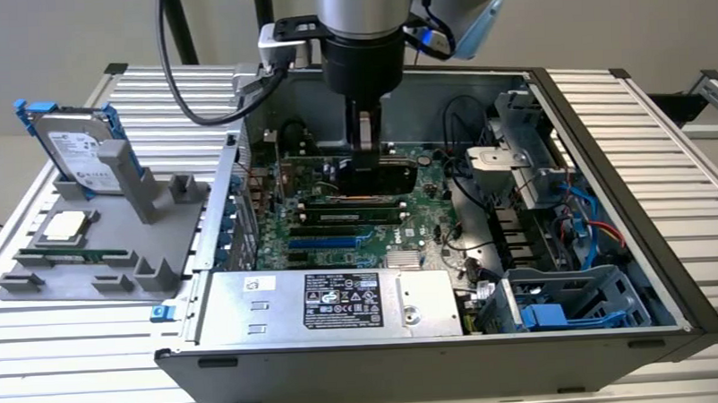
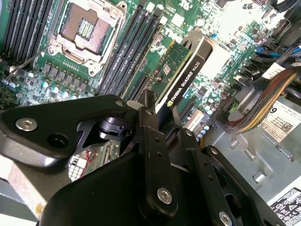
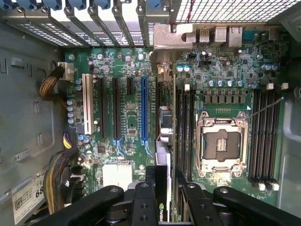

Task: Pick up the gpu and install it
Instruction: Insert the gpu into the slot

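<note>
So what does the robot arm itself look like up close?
The arm is a round silver-grey tube ending in a black wrist section, with a light blue cap at a joint. Thick black cables loop beside it. The gripper is matte black metal, built from flat linked bars joined by silver screws and round pivots, narrowing to slim black fingers.
</note>
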Available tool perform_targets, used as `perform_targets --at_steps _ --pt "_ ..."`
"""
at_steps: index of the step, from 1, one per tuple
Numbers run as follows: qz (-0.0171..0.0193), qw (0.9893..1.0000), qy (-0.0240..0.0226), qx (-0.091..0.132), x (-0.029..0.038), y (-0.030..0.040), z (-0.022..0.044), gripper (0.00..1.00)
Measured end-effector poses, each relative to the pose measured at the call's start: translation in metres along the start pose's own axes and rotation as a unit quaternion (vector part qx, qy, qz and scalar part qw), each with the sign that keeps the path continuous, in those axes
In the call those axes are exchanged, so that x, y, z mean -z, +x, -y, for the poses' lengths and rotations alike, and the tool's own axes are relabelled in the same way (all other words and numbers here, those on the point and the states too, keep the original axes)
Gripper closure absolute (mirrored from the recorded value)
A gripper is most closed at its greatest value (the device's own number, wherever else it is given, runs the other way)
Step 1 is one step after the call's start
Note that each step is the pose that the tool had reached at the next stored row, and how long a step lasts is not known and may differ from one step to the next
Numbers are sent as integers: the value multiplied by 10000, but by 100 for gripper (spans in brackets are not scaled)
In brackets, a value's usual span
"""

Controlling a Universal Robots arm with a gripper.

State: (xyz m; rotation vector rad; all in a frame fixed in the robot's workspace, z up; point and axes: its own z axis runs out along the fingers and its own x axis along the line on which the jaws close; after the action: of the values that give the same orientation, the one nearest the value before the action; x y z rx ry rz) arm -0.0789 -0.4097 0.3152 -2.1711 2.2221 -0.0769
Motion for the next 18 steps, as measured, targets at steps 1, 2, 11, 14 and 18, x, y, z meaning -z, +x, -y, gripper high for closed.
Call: perform_targets --at_steps 1,2,11,14,18 --pt "-1 10000 0 0 -3 0 0 100" --pt "0 10000 0 0 -8 0 -1 100" --pt "-1 10000 0 0 -38 0 -2 100" --pt "-1 10000 -1 0 -46 0 -3 100" --pt "-1 10000 0 0 -57 -1 -3 100"
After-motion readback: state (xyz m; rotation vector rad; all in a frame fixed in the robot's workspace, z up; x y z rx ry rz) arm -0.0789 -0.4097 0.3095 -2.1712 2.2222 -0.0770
